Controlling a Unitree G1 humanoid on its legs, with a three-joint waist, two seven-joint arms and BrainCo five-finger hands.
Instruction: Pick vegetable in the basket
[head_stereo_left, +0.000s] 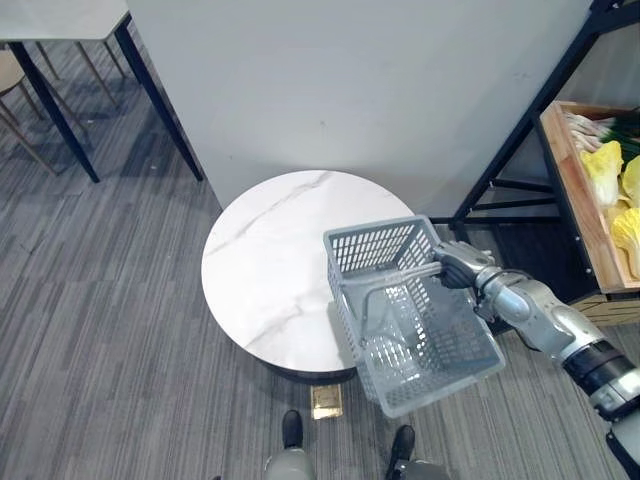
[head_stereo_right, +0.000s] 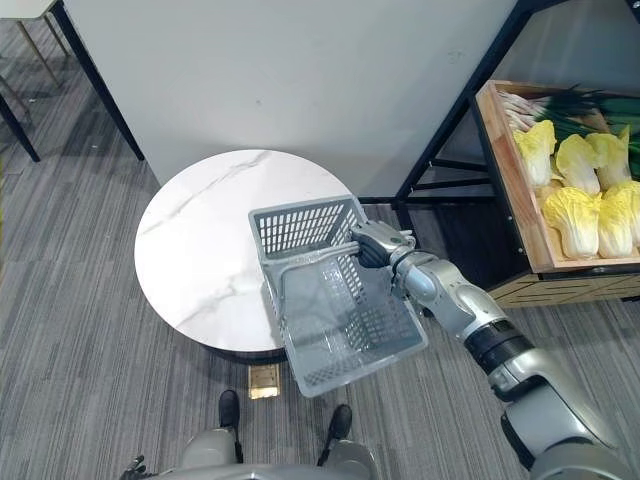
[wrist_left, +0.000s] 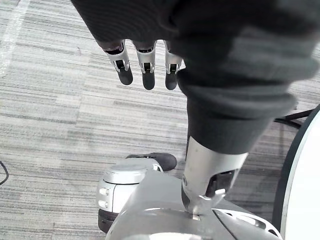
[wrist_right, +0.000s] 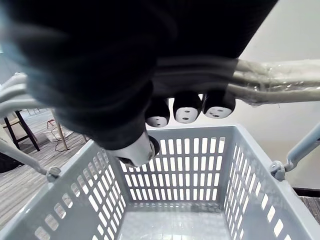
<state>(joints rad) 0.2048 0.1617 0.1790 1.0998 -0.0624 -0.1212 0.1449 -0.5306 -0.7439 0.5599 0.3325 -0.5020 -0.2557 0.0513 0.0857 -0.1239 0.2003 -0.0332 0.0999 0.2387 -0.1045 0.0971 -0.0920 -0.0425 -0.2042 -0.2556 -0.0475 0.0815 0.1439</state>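
One left hand (wrist_left: 145, 62), low over grey carpet (wrist_left: 50, 110), fingers straight and slack, holding nothing. One grey mesh basket (head_stereo_right: 300, 228), tilted, partly over the near right edge of a round white marble table (head_stereo_left: 270, 260); bare mesh inside. One right hand (head_stereo_right: 378, 243), fingers curled round the basket's handle (head_stereo_left: 390, 277). One wooden crate (head_stereo_right: 510, 180) on a black rack (head_stereo_right: 450, 110) to the right, well apart from the basket: pale yellow cabbages (head_stereo_right: 572, 220) lying in it, green onions (head_stereo_right: 560, 105) behind them. One white wall (head_stereo_left: 380, 90) beyond the table.
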